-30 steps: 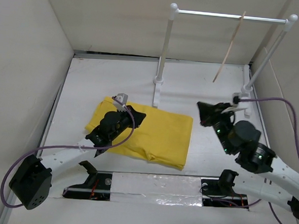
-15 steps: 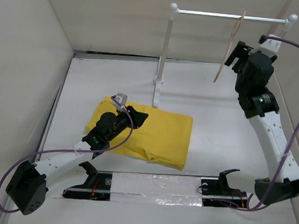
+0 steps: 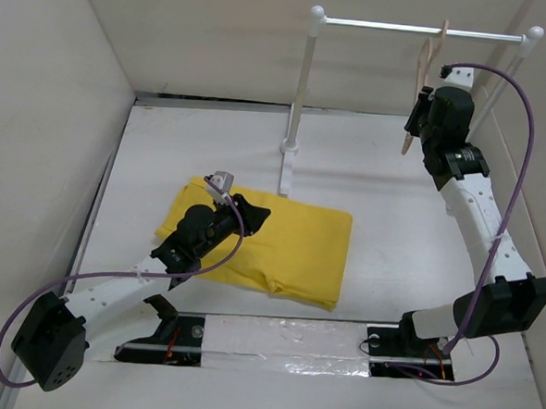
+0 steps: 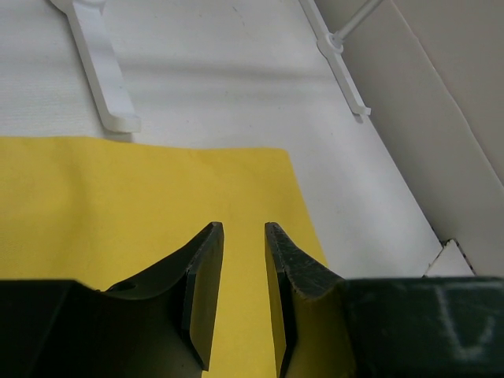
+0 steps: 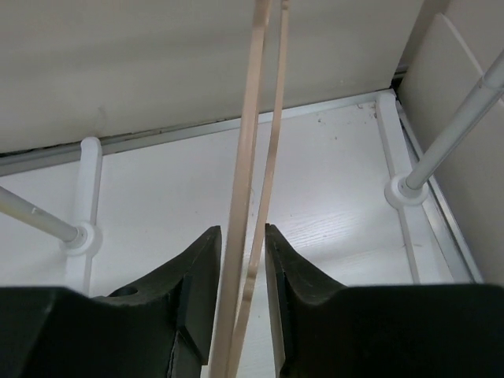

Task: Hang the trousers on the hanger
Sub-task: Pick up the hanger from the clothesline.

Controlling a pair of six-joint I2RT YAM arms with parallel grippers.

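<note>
Bright yellow cloth trousers lay folded on the white surface beneath the left claw, its fingers slightly apart and empty. Farther back, the thin beige wooden hanger passed between the fingers of the right claw; whether they pinched it could not be told.

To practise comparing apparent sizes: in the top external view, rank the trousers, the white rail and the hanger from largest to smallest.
1. trousers: largest by area, though the white rail spans wider.
2. white rail.
3. hanger: one thin strip.
</note>
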